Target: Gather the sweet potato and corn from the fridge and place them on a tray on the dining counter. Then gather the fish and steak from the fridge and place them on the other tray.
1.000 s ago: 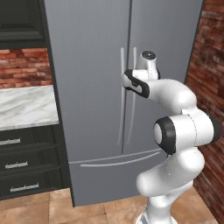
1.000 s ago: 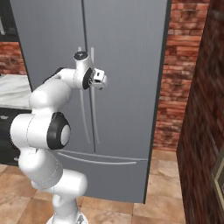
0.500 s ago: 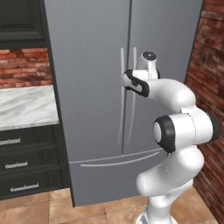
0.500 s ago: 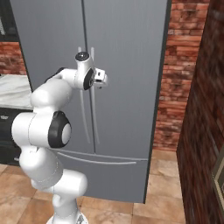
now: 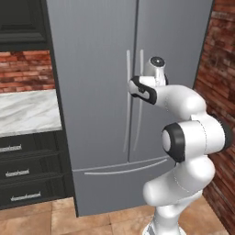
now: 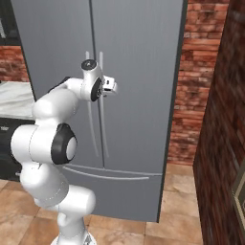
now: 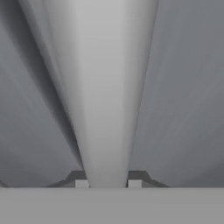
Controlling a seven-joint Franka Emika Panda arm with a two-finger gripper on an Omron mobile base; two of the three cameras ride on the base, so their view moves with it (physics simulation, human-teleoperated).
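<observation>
- Hand view: gripper (image 7: 107, 183) set astride a fridge door handle (image 7: 103, 96), one fingertip (image 7: 82, 183) on each side, the bar running straight up between them.
- Jaws apart by about the bar's width; whether pressing it or merely flanking it, cannot tell.
- Left base view: hand reaching level to the fridge (image 5: 96, 69) at the seam of its two upper doors, among the paired handles there.
- Wrapped round a handle, most likely, for pulling a door open; doors flush, nothing inside visible.
- Right base view: same reach, elbow folded low, leaving room to draw back.
</observation>
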